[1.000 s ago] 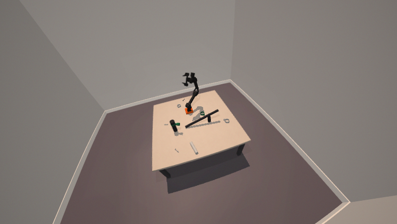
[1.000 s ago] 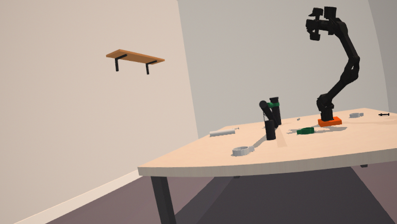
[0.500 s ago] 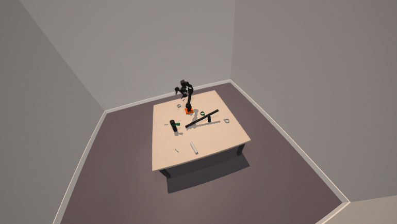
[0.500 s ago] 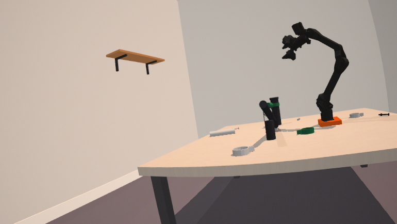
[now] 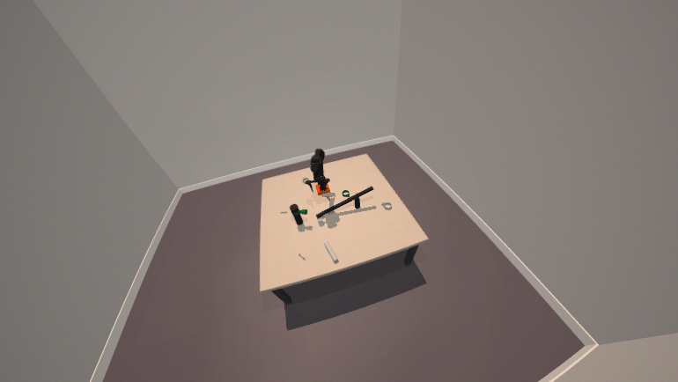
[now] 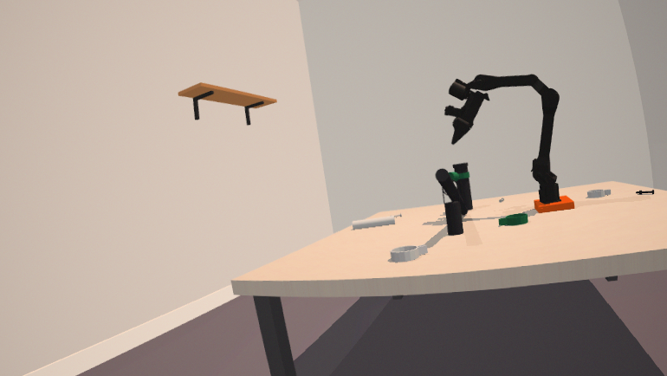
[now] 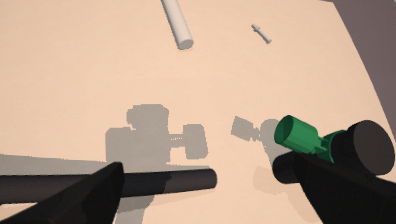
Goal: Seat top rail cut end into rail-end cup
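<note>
Green cup (image 7: 299, 137) mouth faces rail (image 7: 170, 181) end, apart, wrist view only | my gripper (image 6: 460, 132) wide open, empty, above post (image 6: 462, 185)

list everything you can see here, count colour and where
rail: 1, black, tilted across mid table, cut end short of the cup
big post: 1, black, upright at the table's left
cup: 1, green, on the big post's band, mouth empty
small post: 1, black, upright under the rail
loose band: 1, green, flat near the arm base
rings: 2, grey, one near the front edge, one by the far edge
tube: 1, pale grey, lying on the front part of the table
bolts: 3, two grey, one left of the tube, one by the big post, and one black near the far edge
table: 1, tan top, dark legs
shelf: 1, wood, on the wall
end effector: 1, black, open, above the rail, holding nothing
</note>
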Controlling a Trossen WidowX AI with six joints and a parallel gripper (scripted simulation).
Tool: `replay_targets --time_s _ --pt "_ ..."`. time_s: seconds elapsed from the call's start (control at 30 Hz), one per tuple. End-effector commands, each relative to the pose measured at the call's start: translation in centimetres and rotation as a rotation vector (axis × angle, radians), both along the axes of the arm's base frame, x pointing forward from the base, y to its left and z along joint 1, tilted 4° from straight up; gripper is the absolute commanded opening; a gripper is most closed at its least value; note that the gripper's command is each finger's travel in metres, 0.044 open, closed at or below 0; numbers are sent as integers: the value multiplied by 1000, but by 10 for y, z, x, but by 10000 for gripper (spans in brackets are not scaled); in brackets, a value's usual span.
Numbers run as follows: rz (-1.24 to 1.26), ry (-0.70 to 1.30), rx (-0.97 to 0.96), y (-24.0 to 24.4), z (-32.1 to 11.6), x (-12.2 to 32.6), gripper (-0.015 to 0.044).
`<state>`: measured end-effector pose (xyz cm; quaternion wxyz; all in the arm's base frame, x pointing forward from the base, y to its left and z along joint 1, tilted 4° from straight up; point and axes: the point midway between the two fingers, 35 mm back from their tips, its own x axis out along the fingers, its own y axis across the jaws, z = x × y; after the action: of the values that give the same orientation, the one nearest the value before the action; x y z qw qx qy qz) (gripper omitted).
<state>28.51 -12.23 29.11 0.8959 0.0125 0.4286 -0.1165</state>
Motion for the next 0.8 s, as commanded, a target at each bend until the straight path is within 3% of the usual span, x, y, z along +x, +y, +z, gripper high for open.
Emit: replay_targets --time_s 0.0,0.33,0.77 --pt "-49 98 170 22 -40 14 440" --pt "5 111 120 14 -42 17 440" --pt "684 345 -482 -100 -63 25 440"
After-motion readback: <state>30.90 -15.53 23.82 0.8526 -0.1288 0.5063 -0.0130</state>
